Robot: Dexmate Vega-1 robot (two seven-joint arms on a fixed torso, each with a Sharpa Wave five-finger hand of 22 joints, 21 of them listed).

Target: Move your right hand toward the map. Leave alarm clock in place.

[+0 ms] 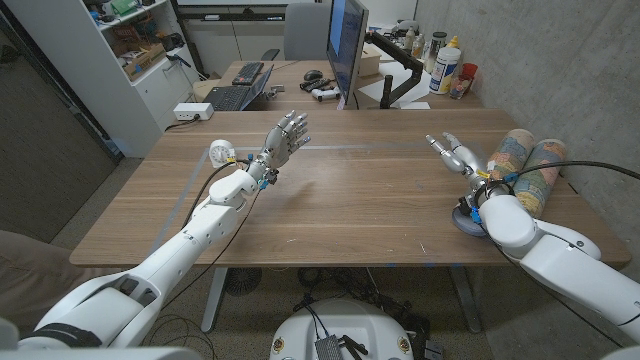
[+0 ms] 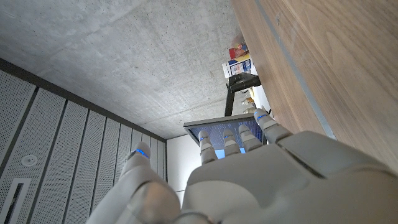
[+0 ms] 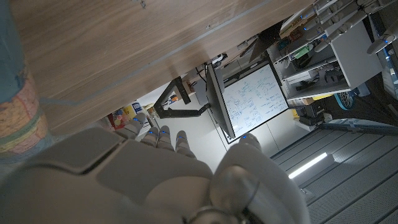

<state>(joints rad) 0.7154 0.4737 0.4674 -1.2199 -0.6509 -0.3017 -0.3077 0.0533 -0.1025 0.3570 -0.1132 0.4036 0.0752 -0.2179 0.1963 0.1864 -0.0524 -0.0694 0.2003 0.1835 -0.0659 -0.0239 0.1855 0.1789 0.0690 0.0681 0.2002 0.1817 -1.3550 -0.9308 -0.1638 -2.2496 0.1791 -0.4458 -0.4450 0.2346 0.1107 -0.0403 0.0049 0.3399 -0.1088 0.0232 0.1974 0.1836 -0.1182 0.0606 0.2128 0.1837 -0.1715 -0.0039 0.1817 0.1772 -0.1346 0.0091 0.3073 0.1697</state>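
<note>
Right hand (image 1: 455,152) raised over the table (image 1: 360,200), fingers slightly apart and reaching out, nothing held and nothing touched. Just beside it, toward the table's right edge, the rolled map (image 1: 520,165), lying flat, apart from the fingers. Seen in the right wrist view, map (image 3: 15,118) alongside the right hand (image 3: 155,168), fingers straight, side by side. Under the right wrist, a dark round object, too hidden to identify. Across the table, left hand (image 1: 285,135) lifted, fingers spread, empty; alarm clock (image 1: 221,152) close behind it, standing on the wood, untouched.
</note>
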